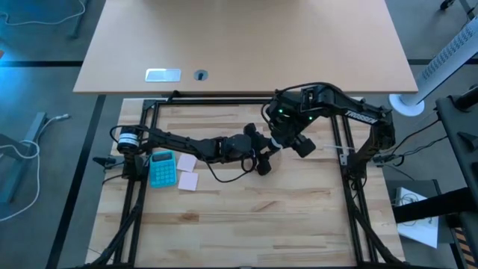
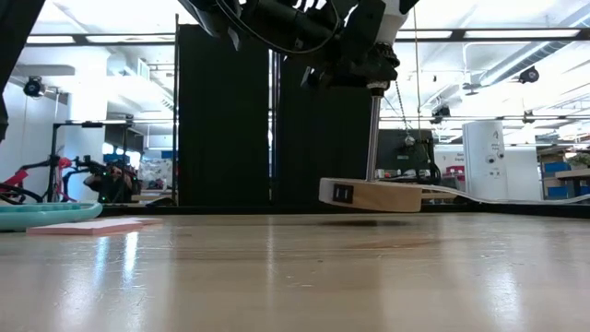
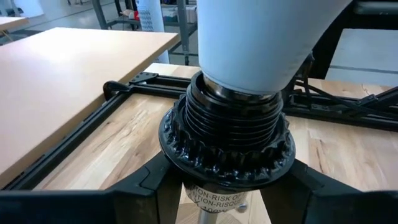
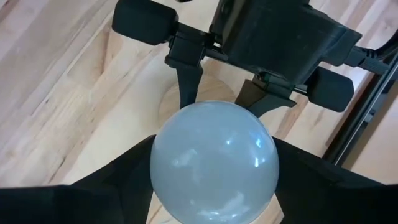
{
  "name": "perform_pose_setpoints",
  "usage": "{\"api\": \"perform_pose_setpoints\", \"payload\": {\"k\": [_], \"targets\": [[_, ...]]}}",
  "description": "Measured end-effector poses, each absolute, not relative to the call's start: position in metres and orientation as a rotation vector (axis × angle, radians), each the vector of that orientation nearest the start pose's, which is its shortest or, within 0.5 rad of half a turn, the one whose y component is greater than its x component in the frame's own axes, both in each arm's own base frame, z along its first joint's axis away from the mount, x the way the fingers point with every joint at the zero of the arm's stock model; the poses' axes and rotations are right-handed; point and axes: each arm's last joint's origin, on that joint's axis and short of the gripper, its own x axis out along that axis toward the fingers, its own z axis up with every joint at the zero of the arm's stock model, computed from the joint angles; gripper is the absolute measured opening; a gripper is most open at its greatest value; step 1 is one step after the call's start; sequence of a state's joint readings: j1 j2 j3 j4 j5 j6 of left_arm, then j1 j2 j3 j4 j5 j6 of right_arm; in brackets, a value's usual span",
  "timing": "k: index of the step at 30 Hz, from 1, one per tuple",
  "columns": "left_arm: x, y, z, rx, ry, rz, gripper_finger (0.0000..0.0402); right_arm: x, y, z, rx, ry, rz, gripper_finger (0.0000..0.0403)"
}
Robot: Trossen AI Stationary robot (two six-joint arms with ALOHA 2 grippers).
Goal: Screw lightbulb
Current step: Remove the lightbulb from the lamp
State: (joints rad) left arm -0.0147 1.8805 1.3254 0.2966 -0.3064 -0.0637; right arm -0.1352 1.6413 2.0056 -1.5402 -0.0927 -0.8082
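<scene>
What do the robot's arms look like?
Both arms are dark and made of chunky jointed pieces. The right arm has white lettering and small green lights, and the left arm has a black cable. The left tool has black, flat, wedge-shaped fingers.

So both arms meet near the middle of the light wooden counter (image 1: 246,217). The left hand (image 1: 263,158) reaches in from the left side, the right hand (image 1: 280,140) comes down from the right and sits just beside it, nearly on top. Between them, the small white pear-shaped lightbulb (image 3: 255,37) sits in the black ribbed socket knob (image 3: 227,140), bulb above, socket below. In the low view the round wooden disc base (image 2: 373,195) hangs off the counter, under the hands. Over on the left, a teal calculator (image 1: 163,169) lies flat with two pink sticky note pads (image 1: 187,171) right beside it, well apart from the hands.
</scene>
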Motion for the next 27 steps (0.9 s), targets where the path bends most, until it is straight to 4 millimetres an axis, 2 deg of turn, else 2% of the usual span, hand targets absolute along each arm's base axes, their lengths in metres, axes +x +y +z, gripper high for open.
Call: {"api": "perform_pose_setpoints", "payload": {"k": [6,11,16,20,27], "targets": [[0.4326,0.0036,0.2524,-0.017,0.248,0.295,0.0158,0.2814,-0.0357,0.4204,-0.539,1.116,0.4,0.0255],[0.4327,0.0039,0.2525,-0.023,0.246,0.293,0.0158,0.2817,-0.0359,0.4201,-0.45,1.13,0.335,0.0281],[0.4326,0.0039,0.2538,-0.039,0.235,0.294,0.0158,0.2821,-0.0367,0.42,-0.189,1.158,0.143,0.0307],[0.4325,0.0049,0.2543,-0.047,0.229,0.315,0.0158,0.2819,-0.0366,0.4193,-0.025,1.171,0.036,0.0312],[0.4328,0.0063,0.2556,-0.048,0.215,0.326,0.0158,0.2809,-0.0332,0.4198,0.029,1.171,0.091,0.0325]]}}
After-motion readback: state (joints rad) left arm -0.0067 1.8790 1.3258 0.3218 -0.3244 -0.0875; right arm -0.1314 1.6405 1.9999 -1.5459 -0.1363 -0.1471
